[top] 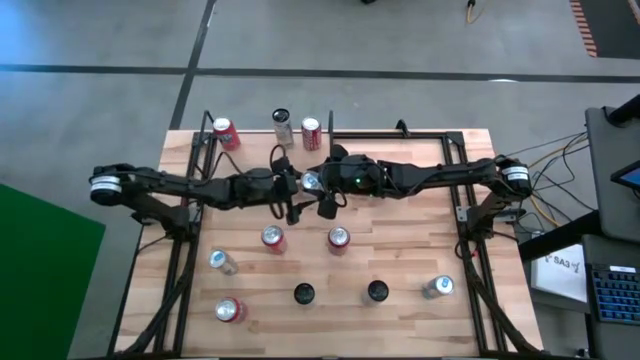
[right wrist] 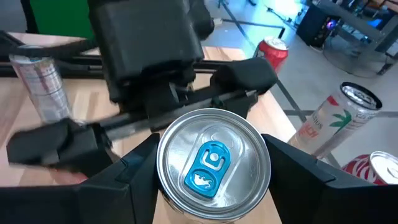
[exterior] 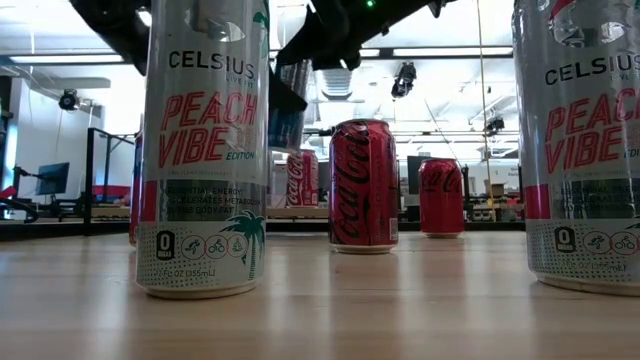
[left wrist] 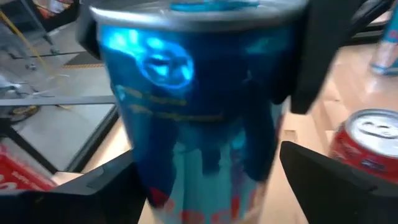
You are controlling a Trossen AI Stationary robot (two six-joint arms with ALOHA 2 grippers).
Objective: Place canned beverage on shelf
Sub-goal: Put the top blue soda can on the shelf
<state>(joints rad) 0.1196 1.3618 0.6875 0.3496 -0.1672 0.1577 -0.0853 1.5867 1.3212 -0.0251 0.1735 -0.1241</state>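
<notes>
Celsius Peach Vibe can [exterior: 203,150], Coca-Cola can [exterior: 364,185] behind

The canned beverage [right wrist: 212,163] is a slim blue-and-silver can, upright, its silver lid with a blue pull tab facing up — seen in the high view [top: 312,181] above the middle of the table, just in front of the shelf [top: 390,150]. The shelf is a light wood plank edged by thin black rods, along the table's far side. Three cans stand at its left part — two red, one silver-and-white between them.
</notes>
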